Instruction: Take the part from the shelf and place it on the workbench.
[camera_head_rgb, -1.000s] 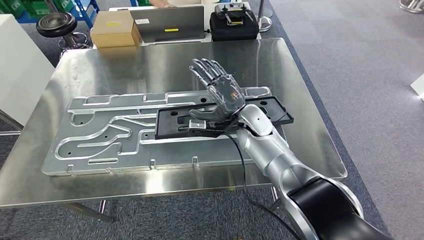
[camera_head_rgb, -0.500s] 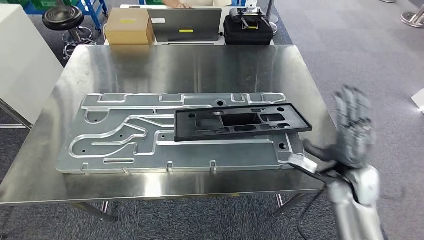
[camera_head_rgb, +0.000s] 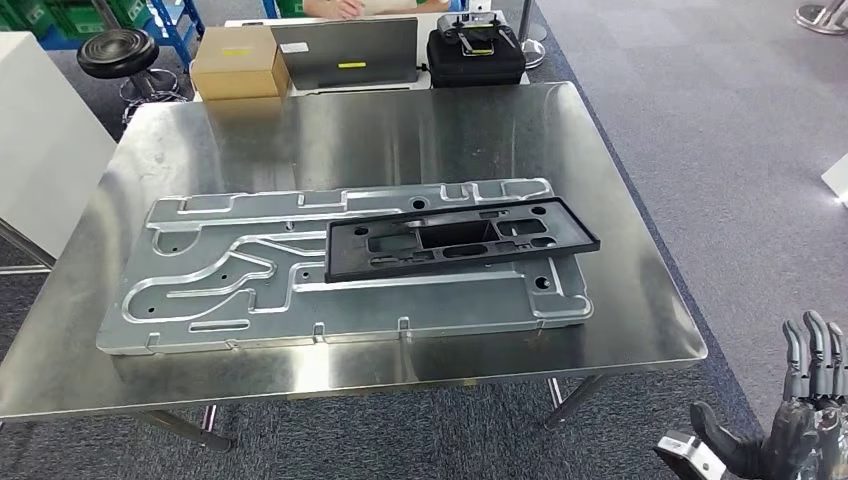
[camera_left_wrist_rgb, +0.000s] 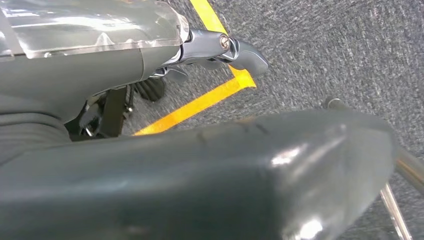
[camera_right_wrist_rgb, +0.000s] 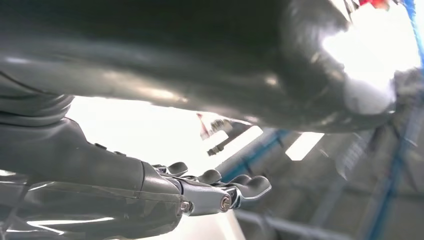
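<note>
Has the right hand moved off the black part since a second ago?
Yes. The right hand has pulled back off the black part, past the workbench near edge, to the head view's lower right, holding nothing.

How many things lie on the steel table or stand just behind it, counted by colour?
Silver: 1, the machined metal plate on the table
Black: 2, the black frame part lying on the plate, and the black case behind the table
Brown: 1, the cardboard box
Grey: 1, the laptop
Total: 5
</note>
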